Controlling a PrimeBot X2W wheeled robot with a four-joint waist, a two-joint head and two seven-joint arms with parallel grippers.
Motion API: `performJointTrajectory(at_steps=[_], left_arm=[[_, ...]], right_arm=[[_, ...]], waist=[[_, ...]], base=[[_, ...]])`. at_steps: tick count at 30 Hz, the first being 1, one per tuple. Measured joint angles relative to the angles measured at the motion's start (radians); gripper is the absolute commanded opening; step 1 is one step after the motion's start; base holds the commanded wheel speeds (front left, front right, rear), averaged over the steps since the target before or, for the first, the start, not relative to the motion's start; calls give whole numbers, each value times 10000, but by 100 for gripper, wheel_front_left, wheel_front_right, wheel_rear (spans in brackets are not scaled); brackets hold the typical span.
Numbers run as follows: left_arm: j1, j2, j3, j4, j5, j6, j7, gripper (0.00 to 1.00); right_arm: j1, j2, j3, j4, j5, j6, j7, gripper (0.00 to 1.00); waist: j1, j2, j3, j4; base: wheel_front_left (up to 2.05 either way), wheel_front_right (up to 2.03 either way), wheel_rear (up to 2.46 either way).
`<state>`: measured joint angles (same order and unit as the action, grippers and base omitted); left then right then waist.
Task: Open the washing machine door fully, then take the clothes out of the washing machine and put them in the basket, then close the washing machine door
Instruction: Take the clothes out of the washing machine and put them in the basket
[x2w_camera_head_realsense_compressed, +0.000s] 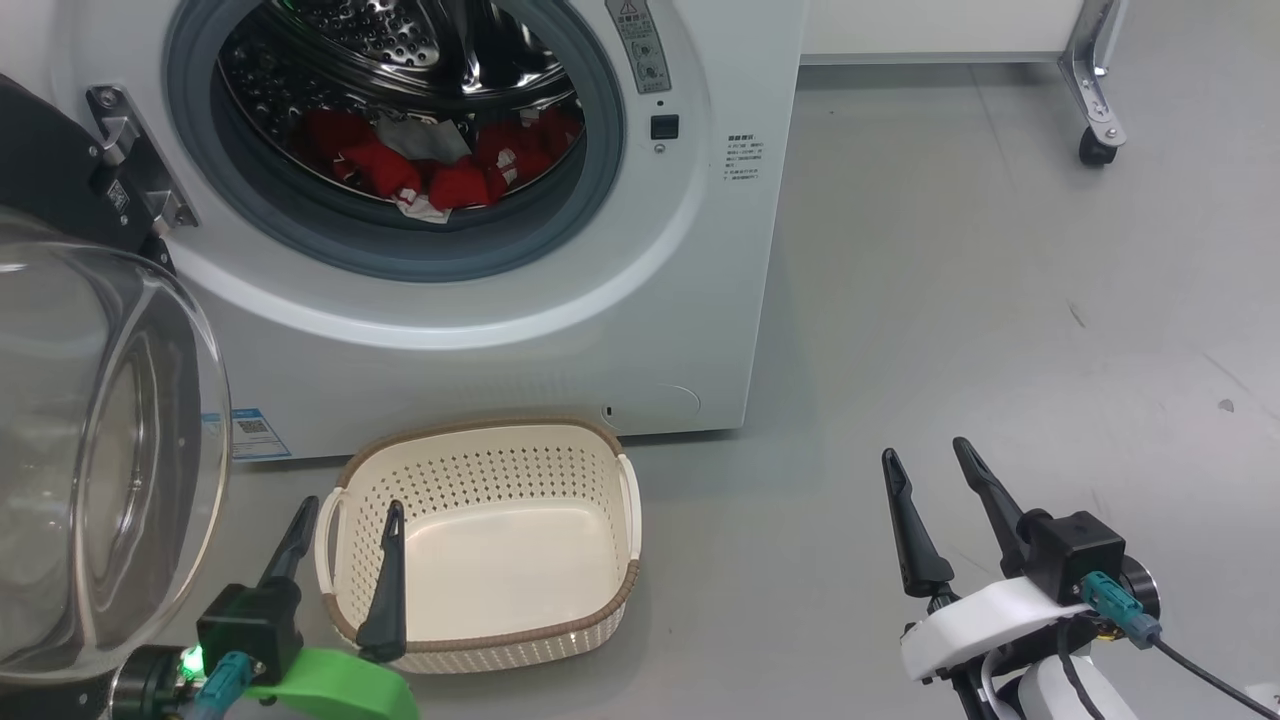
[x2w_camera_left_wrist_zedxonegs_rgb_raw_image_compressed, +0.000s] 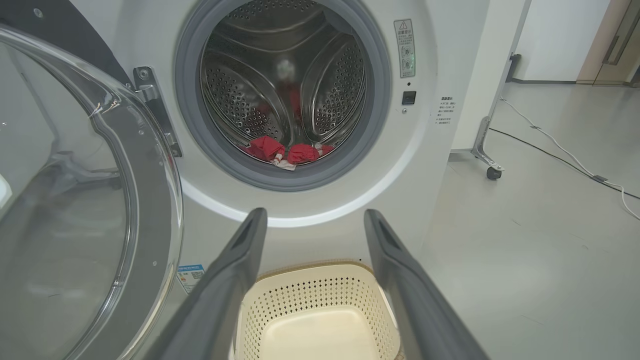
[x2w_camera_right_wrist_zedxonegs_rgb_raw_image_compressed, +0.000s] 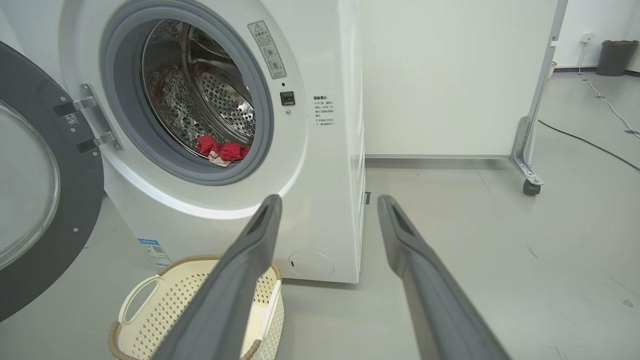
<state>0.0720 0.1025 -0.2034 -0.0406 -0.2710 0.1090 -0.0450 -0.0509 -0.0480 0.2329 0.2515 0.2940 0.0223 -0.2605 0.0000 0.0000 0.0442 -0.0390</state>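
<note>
The white washing machine (x2w_camera_head_realsense_compressed: 640, 300) stands with its round door (x2w_camera_head_realsense_compressed: 90, 430) swung out to the left, glass bowl facing me. Red and white clothes (x2w_camera_head_realsense_compressed: 440, 160) lie at the bottom of the steel drum, also seen as clothes (x2w_camera_left_wrist_zedxonegs_rgb_raw_image_compressed: 282, 150) and clothes (x2w_camera_right_wrist_zedxonegs_rgb_raw_image_compressed: 222, 150). The cream basket (x2w_camera_head_realsense_compressed: 590, 440) sits on the floor in front of the machine with nothing in it. My left gripper (x2w_camera_head_realsense_compressed: 350, 515) is open, low over the basket's left end beside the door. My right gripper (x2w_camera_head_realsense_compressed: 930, 455) is open over bare floor right of the machine, holding nothing.
A white panel on a metal foot with a caster (x2w_camera_head_realsense_compressed: 1097, 150) stands behind and right of the machine. Cables (x2w_camera_left_wrist_zedxonegs_rgb_raw_image_compressed: 565, 155) run across the grey floor at the right. A dark bin (x2w_camera_right_wrist_zedxonegs_rgb_raw_image_compressed: 617, 57) stands far back. Open floor lies right of the basket.
</note>
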Motion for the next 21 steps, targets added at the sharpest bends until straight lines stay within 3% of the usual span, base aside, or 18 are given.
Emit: performJointTrajectory(at_steps=[21], left_arm=[[5, -173, 150, -8, 15, 15, 46, 100]], right_arm=[[0, 0, 48, 65, 105, 0, 0, 100]], waist=[[0, 0, -62, 16]], base=[[71, -71, 0]])
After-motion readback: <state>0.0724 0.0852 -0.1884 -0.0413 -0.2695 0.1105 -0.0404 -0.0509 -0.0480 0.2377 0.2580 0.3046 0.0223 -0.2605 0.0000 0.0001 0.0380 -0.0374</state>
